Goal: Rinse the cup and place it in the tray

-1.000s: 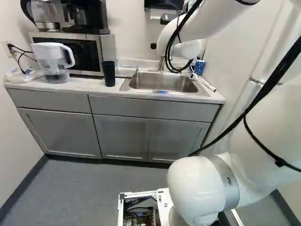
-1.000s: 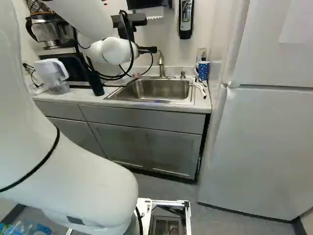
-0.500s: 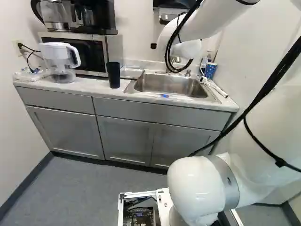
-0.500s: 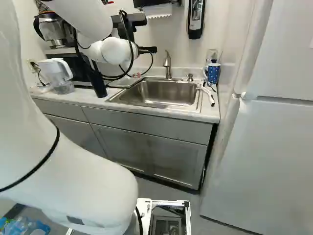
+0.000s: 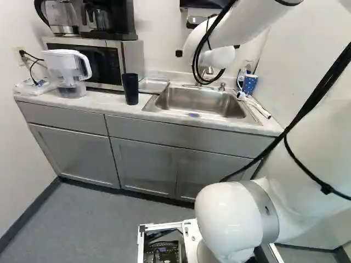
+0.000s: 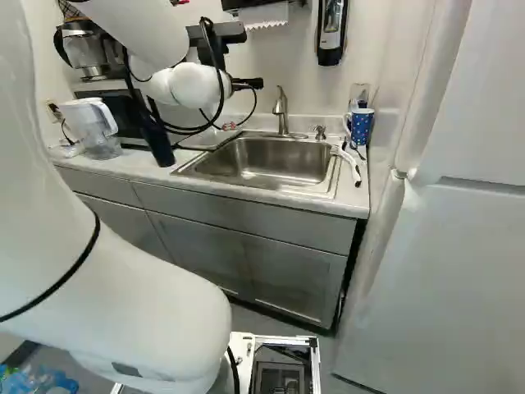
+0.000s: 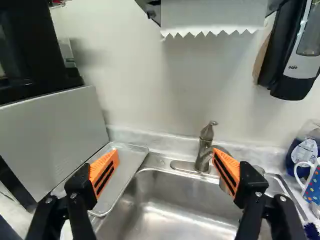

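In the right base view the gripper (image 6: 248,84) shows partly past the white wrist, over the counter. The wrist view has the gripper (image 7: 165,172) open, orange pads far apart and nothing held. A black cup (image 5: 130,89) stands upright on the counter, left of the sink (image 5: 200,102) in the left base view. Between cup and sink lies a shallow tray (image 5: 153,85), its surface bare in the wrist view beyond one finger. The faucet (image 7: 204,147) rises behind the basin, ahead of the gap between the fingers.
A white pitcher (image 5: 67,71) and a microwave (image 5: 96,57) stand beyond the cup. Across the sink are a blue dotted mug (image 6: 359,127) and a white-handled brush (image 6: 349,162). A soap dispenser (image 7: 300,50) and paper towel (image 7: 210,17) hang above. The fridge (image 6: 443,271) flanks the counter.
The base has moved, turning a little, so counter and sink have shifted in both base views. The arm keeps its pose against its lowest joint. Cup and tray stay put on the counter.
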Controlling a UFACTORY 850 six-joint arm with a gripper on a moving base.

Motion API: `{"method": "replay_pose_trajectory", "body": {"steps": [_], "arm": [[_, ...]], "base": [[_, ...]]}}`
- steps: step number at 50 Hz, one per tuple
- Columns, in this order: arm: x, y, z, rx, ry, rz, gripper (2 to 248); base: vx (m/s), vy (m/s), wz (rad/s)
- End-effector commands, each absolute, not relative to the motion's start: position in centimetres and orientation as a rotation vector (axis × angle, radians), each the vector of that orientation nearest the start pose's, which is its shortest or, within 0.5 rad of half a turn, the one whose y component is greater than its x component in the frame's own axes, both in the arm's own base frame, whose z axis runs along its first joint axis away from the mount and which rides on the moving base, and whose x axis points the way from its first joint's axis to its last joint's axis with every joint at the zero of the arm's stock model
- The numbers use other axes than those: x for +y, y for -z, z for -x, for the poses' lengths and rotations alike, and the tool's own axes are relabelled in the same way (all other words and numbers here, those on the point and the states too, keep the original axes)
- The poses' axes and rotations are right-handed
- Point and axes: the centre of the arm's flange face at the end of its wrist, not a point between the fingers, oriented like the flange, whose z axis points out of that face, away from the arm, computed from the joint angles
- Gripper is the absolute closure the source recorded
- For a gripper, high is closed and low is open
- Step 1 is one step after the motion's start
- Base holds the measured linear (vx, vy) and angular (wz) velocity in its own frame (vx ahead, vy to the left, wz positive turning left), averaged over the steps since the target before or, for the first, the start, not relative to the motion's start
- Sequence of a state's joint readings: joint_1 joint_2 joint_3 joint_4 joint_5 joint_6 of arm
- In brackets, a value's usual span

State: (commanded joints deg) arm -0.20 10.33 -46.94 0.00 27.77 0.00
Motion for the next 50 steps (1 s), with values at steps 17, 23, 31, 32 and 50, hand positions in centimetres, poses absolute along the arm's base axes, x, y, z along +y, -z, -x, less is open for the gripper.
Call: {"method": "replay_pose_trajectory", "body": {"steps": [17, 23, 31, 32, 50], "arm": [[-0.2, -63.6, -45.9, 0.004, 2.125, 2.317, 3], [-0.2, -63.6, -45.9, 0.004, 2.125, 2.317, 3], [-0.2, -63.6, -45.9, 0.004, 2.125, 2.317, 3], [-0.2, -63.6, -45.9, 0.004, 2.125, 2.317, 3], [-0.9, -63.6, -47.3, 0.022, 2.128, 2.328, 3]], "base": [[0.017, -0.012, 0.006], [0.0, 0.0, 0.0], [0.0, 0.0, 0.0], [0.0, 0.0, 0.0], [0.0, 0.0, 0.0]]}}
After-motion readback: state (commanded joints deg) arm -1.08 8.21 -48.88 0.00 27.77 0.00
